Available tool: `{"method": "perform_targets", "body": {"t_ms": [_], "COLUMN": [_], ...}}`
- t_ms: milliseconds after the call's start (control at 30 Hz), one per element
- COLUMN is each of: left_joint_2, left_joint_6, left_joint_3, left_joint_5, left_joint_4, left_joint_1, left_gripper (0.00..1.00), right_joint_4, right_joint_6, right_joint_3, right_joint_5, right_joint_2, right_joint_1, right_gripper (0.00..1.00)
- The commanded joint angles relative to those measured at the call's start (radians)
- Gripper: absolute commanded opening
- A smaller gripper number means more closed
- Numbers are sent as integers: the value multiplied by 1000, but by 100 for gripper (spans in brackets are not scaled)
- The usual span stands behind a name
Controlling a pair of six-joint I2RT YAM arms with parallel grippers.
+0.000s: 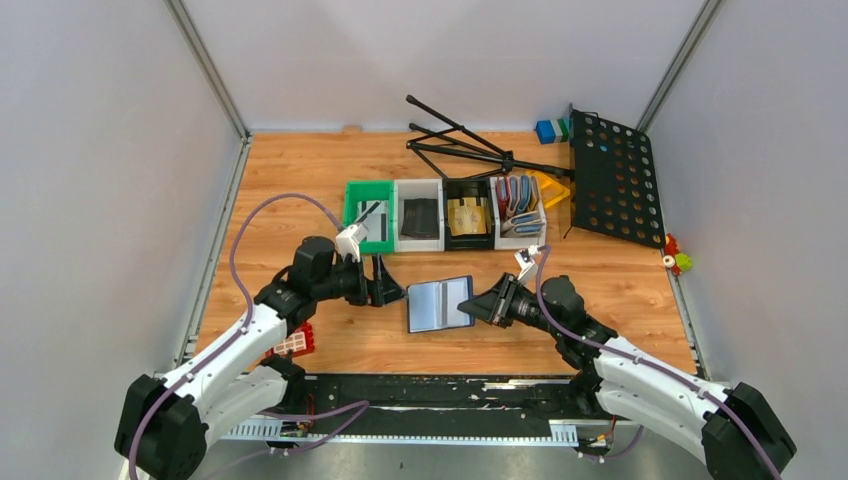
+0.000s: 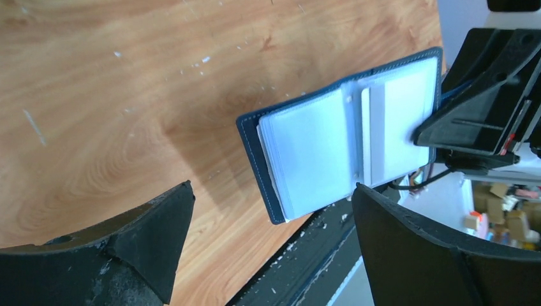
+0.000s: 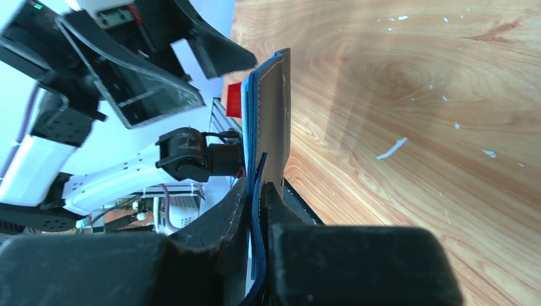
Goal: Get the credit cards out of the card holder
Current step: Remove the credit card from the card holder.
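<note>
**Right tool clamps the open card holder; left tool gapes empty beside it**

The right tool (image 1: 474,304) is closed on the right-hand edge of the card holder (image 1: 440,303), and in its own wrist view its two fingers (image 3: 237,210) pinch the navy cover edge-on. The holder (image 3: 273,108) stands out from those fingers as a thin dark slab with a blue rim.

The left tool (image 1: 392,293) has its jaws spread wide and carries nothing. It sits just beside the holder's left edge and is not touching it. From the left wrist camera, the two black fingertips (image 2: 159,223) frame the card holder (image 2: 332,146), which lies open like a book. Its pale blue-grey pockets face the lens and the navy cover shows as a border around them. Whether any card sits in those pockets cannot be told. A shadow falls on the wooden counter (image 1: 300,180) below the holder, so it appears to be raised off the wood.

Behind the tools stands a row of four bins. The green bin (image 1: 352,205) holds a grey card leaning on edge, and the next bin holds dark cards (image 1: 420,216). The black bin holds tan-gold cards (image 1: 467,217). The last bin holds red, blue and grey holders (image 1: 517,197) upright. A folded black music stand (image 1: 612,178) lies at the back right.
</note>
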Motion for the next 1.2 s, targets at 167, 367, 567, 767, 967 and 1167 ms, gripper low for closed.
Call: {"method": "perform_targets", "body": {"t_ms": [167,367,567,767,967,1167], "left_joint_2": [-125,-139,-157,-189,-212,-179], "left_joint_6": [-119,-247,-294,-335,-445,-510], "left_joint_3": [-106,-201,-243,-263,-314,-333], "left_joint_5": [95,176,203,209,229,260], "left_joint_4": [170,369,462,496,655,765], "left_joint_1": [1,3,2,5,8,8], "left_gripper": [100,100,100,100,100,100], "right_joint_4": [110,79,62,73,86,140], "right_joint_6": [62,56,49,49,53,58], "right_joint_3": [58,60,67,63,65,66], "right_joint_5": [-2,35,57,66,63,45], "right_joint_2": [-26,-69,-97,-115,-139,-152], "right_joint_1": [-2,-2,-1,-2,-2,-2], "right_gripper": [0,0,0,0,0,0]}}
